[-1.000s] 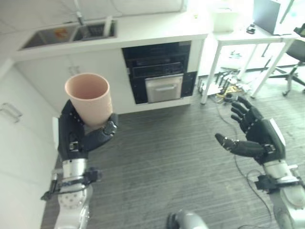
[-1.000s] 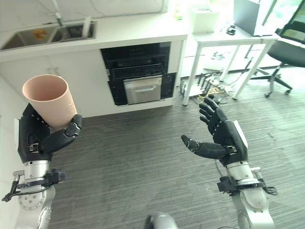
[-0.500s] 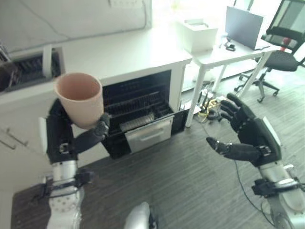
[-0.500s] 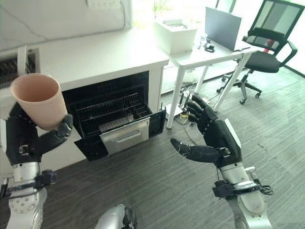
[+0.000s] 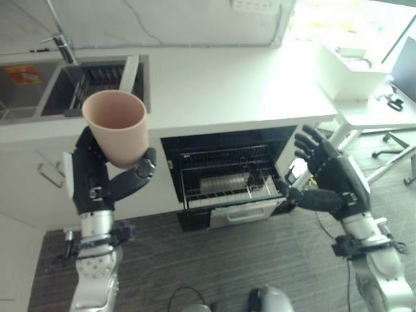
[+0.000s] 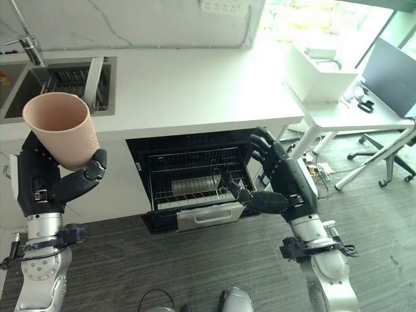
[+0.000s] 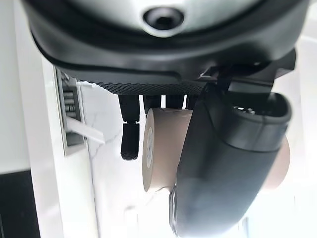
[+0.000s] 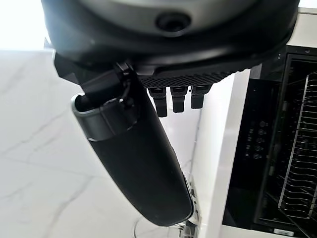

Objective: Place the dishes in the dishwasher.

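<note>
Pink cup [image 5: 117, 135] sits upright in the left hand [image 5: 97, 183], fingers wrapped round it, above the floor; right hand [image 5: 330, 184] spread, empty. Dishwasher [image 5: 227, 185] open, rack bare — loading not begun.

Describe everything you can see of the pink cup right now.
The pink cup is a plain, matte, plastic-looking tumbler, wider at the rim than at the base, with no handle. It stands upright, mouth up, and looks empty. The left hand grips its lower part, fingers and thumb curled round it, holding it raised in front of the white counter, left of the open dishwasher.
</note>
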Tool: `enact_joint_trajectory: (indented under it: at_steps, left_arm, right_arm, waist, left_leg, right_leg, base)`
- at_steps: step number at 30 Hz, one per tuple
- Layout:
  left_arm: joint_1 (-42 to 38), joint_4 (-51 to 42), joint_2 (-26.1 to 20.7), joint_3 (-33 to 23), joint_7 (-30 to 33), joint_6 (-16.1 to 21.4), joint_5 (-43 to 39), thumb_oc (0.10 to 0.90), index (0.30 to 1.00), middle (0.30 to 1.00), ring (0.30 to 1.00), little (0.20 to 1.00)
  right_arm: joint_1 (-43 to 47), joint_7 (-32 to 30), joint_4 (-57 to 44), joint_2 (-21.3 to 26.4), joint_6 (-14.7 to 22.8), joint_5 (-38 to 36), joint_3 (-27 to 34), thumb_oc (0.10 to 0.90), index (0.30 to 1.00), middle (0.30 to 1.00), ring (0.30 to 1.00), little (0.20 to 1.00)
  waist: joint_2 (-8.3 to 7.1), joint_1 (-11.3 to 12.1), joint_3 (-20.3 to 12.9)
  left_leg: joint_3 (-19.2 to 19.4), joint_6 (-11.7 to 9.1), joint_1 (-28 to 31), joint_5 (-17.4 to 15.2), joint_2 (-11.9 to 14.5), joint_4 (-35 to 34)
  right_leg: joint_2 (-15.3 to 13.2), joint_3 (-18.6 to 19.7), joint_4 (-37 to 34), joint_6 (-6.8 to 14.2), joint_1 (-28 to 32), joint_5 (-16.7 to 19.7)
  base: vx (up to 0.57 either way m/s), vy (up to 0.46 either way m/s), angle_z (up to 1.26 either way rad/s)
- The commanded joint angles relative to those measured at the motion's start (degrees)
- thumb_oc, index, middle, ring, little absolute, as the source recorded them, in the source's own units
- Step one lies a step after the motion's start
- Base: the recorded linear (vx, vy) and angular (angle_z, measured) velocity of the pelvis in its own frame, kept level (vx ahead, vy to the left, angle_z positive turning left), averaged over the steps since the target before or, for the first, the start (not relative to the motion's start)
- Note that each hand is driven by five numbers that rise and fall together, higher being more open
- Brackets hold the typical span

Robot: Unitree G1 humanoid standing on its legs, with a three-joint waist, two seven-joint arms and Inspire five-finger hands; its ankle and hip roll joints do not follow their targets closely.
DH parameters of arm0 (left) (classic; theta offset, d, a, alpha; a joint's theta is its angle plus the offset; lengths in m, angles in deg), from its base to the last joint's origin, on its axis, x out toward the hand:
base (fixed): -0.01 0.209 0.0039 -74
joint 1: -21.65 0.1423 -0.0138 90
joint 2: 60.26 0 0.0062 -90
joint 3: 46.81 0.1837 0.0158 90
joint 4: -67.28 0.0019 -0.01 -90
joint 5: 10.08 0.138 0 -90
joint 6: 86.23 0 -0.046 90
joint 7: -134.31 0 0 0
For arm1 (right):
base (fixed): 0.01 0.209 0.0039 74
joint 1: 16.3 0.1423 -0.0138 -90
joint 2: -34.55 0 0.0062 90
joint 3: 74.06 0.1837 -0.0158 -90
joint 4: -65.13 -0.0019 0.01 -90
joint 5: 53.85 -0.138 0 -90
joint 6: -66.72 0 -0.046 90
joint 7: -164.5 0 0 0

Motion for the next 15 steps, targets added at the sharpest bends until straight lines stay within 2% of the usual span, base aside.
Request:
enact_joint_trajectory:
  at_steps: [1, 2, 4, 6, 8, 9, 11, 12, 13, 14, 15]
  left_arm:
    - [-3.34, -8.08, -4.91, 0.8, 2.59, 3.89, 3.9, 0.4, 0.3, 0.3, 0.3, 0.3]
    - [-3.74, -8.29, -4.87, 1.37, 3.16, 3.32, 4.46, 0.4, 0.3, 0.3, 0.3, 0.3]
    - [-3.26, -9.38, -5.14, 1.38, 3.28, 2.87, 4.44, 0.4, 0.3, 0.3, 0.3, 0.3]
    - [-1.8, -10.59, -5.52, 0.25, 2.8, 2.55, 3.44, 0.4, 0.3, 0.3, 0.3, 0.3]
    - [-1.01, -11.23, -5.64, -0.03, 3.38, 1.76, 3.0, 0.4, 0.3, 0.3, 0.3, 0.3]
    - [-0.59, -11.29, -5.62, -0.17, 3.92, 1.21, 0.9, 0.4, 0.3, 0.3, 0.3, 0.3]
    - [-0.75, -11.49, -5.21, 0.11, 3.57, 1.11, 0.73, 0.4, 0.3, 0.3, 0.3, 0.3]
    - [-0.92, -11.43, -5.18, 0.38, 3.24, 1.12, 0.6, 0.4, 0.3, 0.3, 0.3, 0.3]
    - [-1.3, -11.47, -5.04, 1.06, 2.76, 0.96, 0.23, 0.4, 0.3, 0.3, 0.3, 0.3]
    - [-1.59, -11.58, -4.7, 1.45, 1.69, 0.97, -0.33, 0.4, 0.3, 0.3, 0.3, 0.3]
    - [-1.72, -11.38, -4.43, 1.68, 0.87, 1.32, -0.54, 0.4, 0.3, 0.3, 0.3, 0.3]
  right_arm:
    - [4.84, -0.98, -1.56, -0.13, 4.63, -4.56, 3.73, 0.8, 0.9, 0.9, 0.9, 0.9]
    - [4.88, -1.01, -2.17, -0.37, 3.95, -4.25, 3.25, 0.8, 0.9, 0.9, 0.9, 0.9]
    - [3.96, -0.88, -4.24, -0.38, 2.57, -4.4, 3.08, 0.8, 0.9, 0.9, 0.9, 0.9]
    - [2.5, 0.24, -5.25, 0.53, 2.13, -5.31, 3.63, 0.8, 0.9, 0.9, 0.9, 0.9]
    - [2.95, 0.31, -5.41, 1.61, 1.0, -5.67, 3.2, 0.8, 0.9, 0.9, 0.9, 0.9]
    - [4.59, 0.27, -5.3, 3.02, -0.86, -6.55, 2.87, 0.8, 0.9, 0.9, 0.9, 0.9]
    - [5.62, 1.34, -5.05, 3.16, -1.39, -5.89, 2.53, 0.8, 0.9, 0.9, 0.9, 0.9]
    - [5.51, 1.33, -5.03, 3.24, -1.34, -5.39, 2.61, 0.8, 0.9, 0.9, 0.9, 0.9]
    - [4.99, 0.96, -5.12, 3.58, -1.31, -5.34, 2.84, 0.8, 0.9, 0.9, 0.9, 0.9]
    - [4.22, 0.55, -5.0, 3.85, -1.03, -5.59, 3.42, 0.8, 0.9, 0.9, 0.9, 0.9]
    - [3.69, 0.6, -4.76, 3.99, -0.78, -5.93, 4.0, 0.8, 0.9, 0.9, 0.9, 0.9]
  waist:
    - [-1.62, -2.02, -3.1]
    - [-1.57, -2.8, -3.03]
    - [-1.8, -3.31, -3.05]
    - [-2.24, -3.16, -3.54]
    - [-2.38, -2.53, -4.25]
    - [-2.09, -2.12, -4.92]
    - [-1.61, -1.95, -5.11]
    - [-1.38, -1.91, -4.99]
    - [-1.16, -1.83, -4.68]
    - [-1.19, -1.63, -4.24]
    - [-1.25, -1.66, -3.93]
  left_leg:
    - [-3.28, -5.78, -6.95, -0.52, 5.41, 4.28]
    - [-4.87, -5.95, -6.12, -1.34, 5.68, 4.28]
    - [-7.23, -6.28, -4.93, -2.6, 6.18, 4.28]
    - [-8.23, -7.27, -4.53, -3.32, 7.4, 4.28]
    - [-7.32, -8.95, -4.62, -2.98, 10.03, 4.28]
    - [-4.85, -11.3, -4.48, -1.69, 14.12, 4.28]
    - [-1.04, -12.69, -5.39, 1.07, 18.66, 4.28]
    - [0.24, -12.91, -5.62, 2.68, 19.71, 4.28]
    - [2.97, -12.99, -6.28, 6.17, 21.04, 4.28]
    - [5.1, -13.03, -6.96, 8.02, 21.34, 4.28]
    - [7.09, -12.99, -7.44, 8.32, 21.42, 4.28]
  right_leg:
    - [-2.15, 7.92, -0.94, 5.21, 5.22, 6.21]
    - [-2.29, 11.15, -0.94, 5.65, 3.22, 7.02]
    - [-2.05, 13.89, -0.94, 6.17, 2.17, 7.06]
    - [-1.83, 14.12, -0.94, 6.92, 3.15, 5.48]
    - [-1.64, 12.28, -0.94, 7.23, 4.16, 3.58]
    - [-1.42, 9.23, -0.94, 6.35, 4.9, 2.36]
    - [0.13, 6.92, -0.94, 4.69, 6.62, 1.07]
    - [0.67, 6.3, -0.94, 4.28, 7.18, 0.71]
    - [1.4, 5.11, -0.94, 3.66, 8.17, 0.0]
    - [1.72, 3.9, -0.94, 2.95, 8.9, -0.49]
    - [1.59, 2.55, -0.94, 2.54, 9.42, -0.75]
  base:
    - [0.31, -0.352, 0.86]
    - [0.3, -0.343, 1.02]
    - [0.34, -0.446, 0.75]
    - [0.28, -0.488, 0.43]
    - [0.23, -0.491, 0.41]
    - [0.2, -0.493, 0.12]
    - [0.14, -0.409, 0.17]
    - [0.09, -0.29, 0.44]
    - [0.06, -0.281, 0.56]
    - [0.05, -0.299, 0.79]
    - [0.02, -0.285, 0.84]
